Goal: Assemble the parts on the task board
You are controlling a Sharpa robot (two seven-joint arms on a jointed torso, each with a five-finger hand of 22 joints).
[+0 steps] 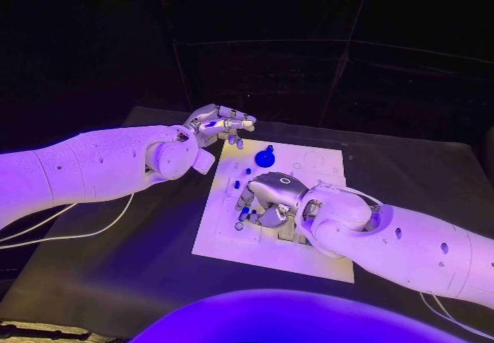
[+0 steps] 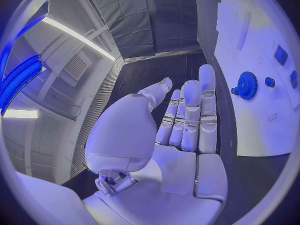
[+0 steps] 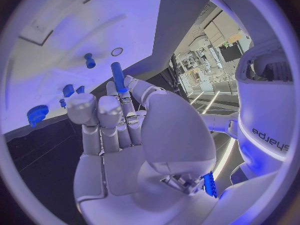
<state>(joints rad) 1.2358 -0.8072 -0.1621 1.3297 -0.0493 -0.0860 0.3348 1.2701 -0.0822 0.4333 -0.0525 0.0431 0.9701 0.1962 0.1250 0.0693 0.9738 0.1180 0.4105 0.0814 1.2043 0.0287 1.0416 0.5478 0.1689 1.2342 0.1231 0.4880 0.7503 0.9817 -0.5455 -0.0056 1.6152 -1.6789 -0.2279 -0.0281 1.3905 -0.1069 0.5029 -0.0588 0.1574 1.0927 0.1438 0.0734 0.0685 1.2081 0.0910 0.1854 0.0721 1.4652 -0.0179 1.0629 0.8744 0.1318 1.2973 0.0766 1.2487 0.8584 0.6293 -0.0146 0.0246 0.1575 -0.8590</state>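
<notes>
Head view: white rectangular task board point(image 1: 270, 246) at frame centre on black table point(image 1: 123, 243). One round blue gear point(image 1: 265, 158) in board's upper part, small blue parts point(image 1: 245, 211) near its middle. Left hand point(image 1: 219, 123) upper centre, off board's upper-left corner, fingers loosely curled, empty. Right hand point(image 1: 276, 199) over board centre.

Left wrist view: left hand point(image 2: 181, 130) flat, fingers straight, holding nothing; blue gear point(image 2: 247, 85) on board beyond.

Right wrist view: right hand point(image 3: 119, 120) pinches one blue cylindrical peg point(image 3: 117, 77); five loose blue parts counted on board.
</notes>
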